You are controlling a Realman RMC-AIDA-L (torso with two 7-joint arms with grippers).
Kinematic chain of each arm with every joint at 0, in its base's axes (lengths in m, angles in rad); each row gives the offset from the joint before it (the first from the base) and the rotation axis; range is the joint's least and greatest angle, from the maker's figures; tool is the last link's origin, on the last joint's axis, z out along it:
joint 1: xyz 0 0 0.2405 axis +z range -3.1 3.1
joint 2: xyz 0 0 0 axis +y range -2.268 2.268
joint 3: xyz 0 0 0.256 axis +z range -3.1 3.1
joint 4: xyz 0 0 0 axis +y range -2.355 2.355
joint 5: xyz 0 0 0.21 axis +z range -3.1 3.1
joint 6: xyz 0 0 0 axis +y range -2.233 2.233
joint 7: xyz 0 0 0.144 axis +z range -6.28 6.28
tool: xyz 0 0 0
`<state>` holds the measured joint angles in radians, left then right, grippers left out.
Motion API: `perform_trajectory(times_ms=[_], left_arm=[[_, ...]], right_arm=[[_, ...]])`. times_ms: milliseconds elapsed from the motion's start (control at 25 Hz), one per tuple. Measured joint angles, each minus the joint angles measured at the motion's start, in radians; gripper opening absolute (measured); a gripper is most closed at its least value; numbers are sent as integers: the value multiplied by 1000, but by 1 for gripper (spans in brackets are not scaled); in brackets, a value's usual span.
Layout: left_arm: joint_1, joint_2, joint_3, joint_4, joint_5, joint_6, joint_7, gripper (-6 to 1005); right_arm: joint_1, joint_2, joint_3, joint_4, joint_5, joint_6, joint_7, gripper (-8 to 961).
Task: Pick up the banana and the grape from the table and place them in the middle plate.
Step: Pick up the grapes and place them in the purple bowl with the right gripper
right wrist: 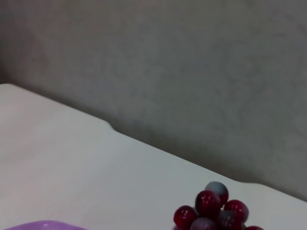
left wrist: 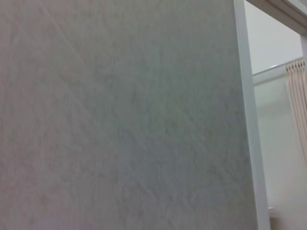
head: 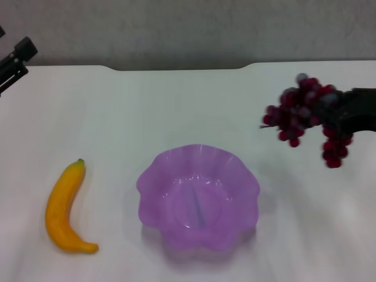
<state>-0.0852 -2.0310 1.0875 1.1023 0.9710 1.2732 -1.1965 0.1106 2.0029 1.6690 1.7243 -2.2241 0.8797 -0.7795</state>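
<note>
The yellow banana (head: 63, 207) lies on the white table (head: 176, 106) at the front left, left of the plate. The purple scalloped plate (head: 154, 176) stands in the middle front with nothing in it. My right gripper (head: 343, 111) comes in from the right edge and is shut on the dark red grape bunch (head: 294, 114), which hangs around it, right of and behind the plate. The grapes (right wrist: 216, 208) and a bit of the plate's rim (right wrist: 43, 225) show in the right wrist view. My left gripper (head: 14, 61) is parked at the far left edge.
A grey wall (head: 188, 29) stands behind the table's back edge, which has a shallow notch in its middle. The left wrist view shows the grey wall (left wrist: 120, 120), a white frame (left wrist: 247, 120) and a cream curtain.
</note>
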Motion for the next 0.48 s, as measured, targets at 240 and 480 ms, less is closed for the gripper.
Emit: perform_trajectory(times_ms=[240, 480], left_arm=[[4, 0, 0, 5, 0, 0, -1, 755], [4, 0, -1, 5, 0, 0, -2, 755]], right_arm=[[3, 0, -89, 52, -25, 7, 5, 343], [8, 1, -140, 74, -34, 29, 6, 340]])
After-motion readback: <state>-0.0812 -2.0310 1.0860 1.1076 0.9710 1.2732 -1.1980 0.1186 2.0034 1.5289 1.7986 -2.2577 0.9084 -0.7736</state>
